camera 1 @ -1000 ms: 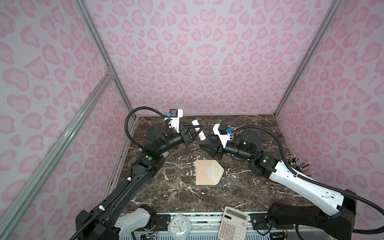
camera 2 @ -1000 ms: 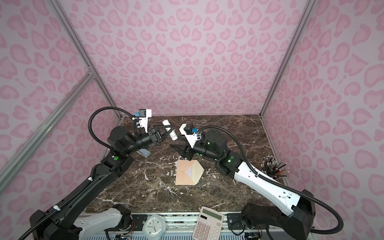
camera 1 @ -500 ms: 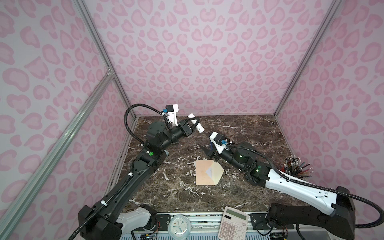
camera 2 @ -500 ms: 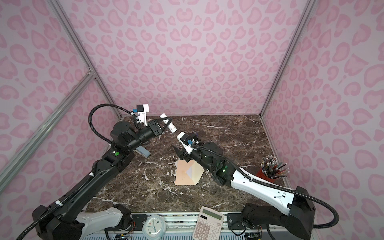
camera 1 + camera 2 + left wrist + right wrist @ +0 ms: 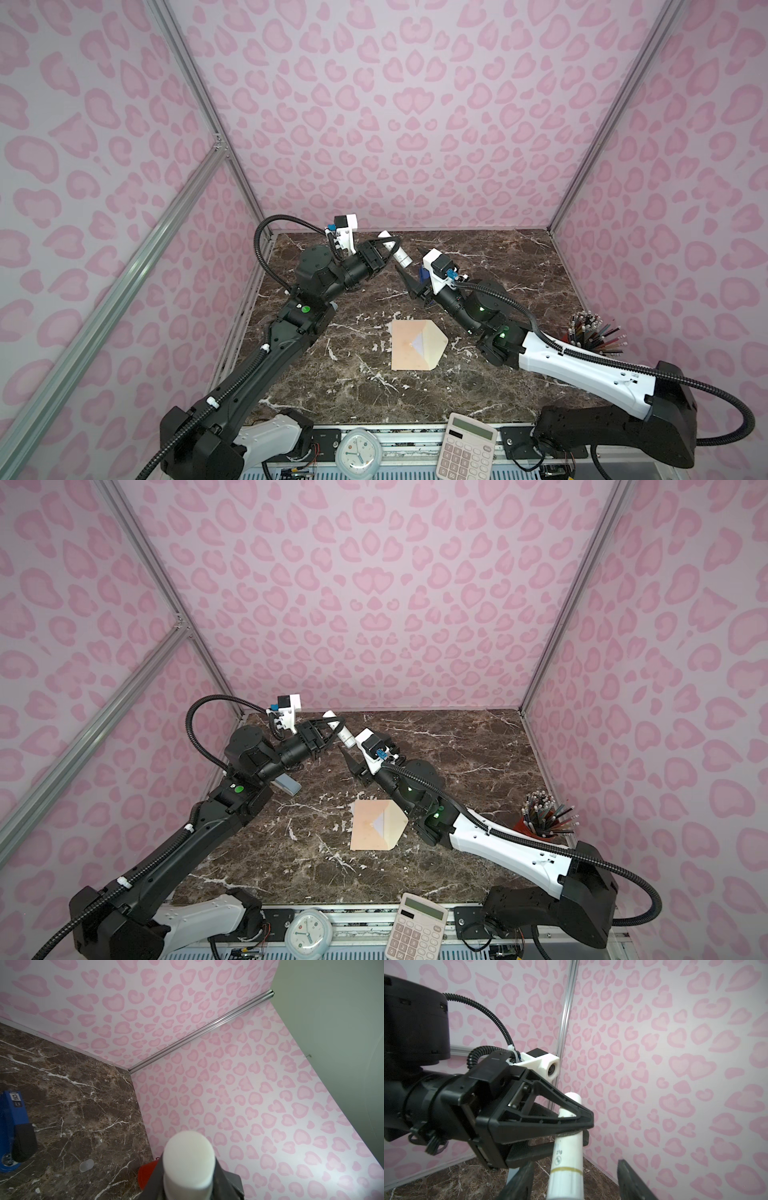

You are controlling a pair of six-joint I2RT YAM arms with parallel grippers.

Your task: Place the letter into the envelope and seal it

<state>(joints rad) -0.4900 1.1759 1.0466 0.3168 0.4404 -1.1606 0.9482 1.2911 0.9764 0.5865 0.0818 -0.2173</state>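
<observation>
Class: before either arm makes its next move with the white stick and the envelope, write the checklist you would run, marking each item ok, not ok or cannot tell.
1. The left gripper is shut on the glue stick, held up off the table: ok.
2. The right gripper is open, with one finger on each side of the stick's lower end: ok.
3. The envelope lies flat on the table with nothing on it: ok.
4. The letter is inside the envelope: cannot tell; no pink sheet is in view.
5. The stick's cap is off: cannot tell.
</observation>
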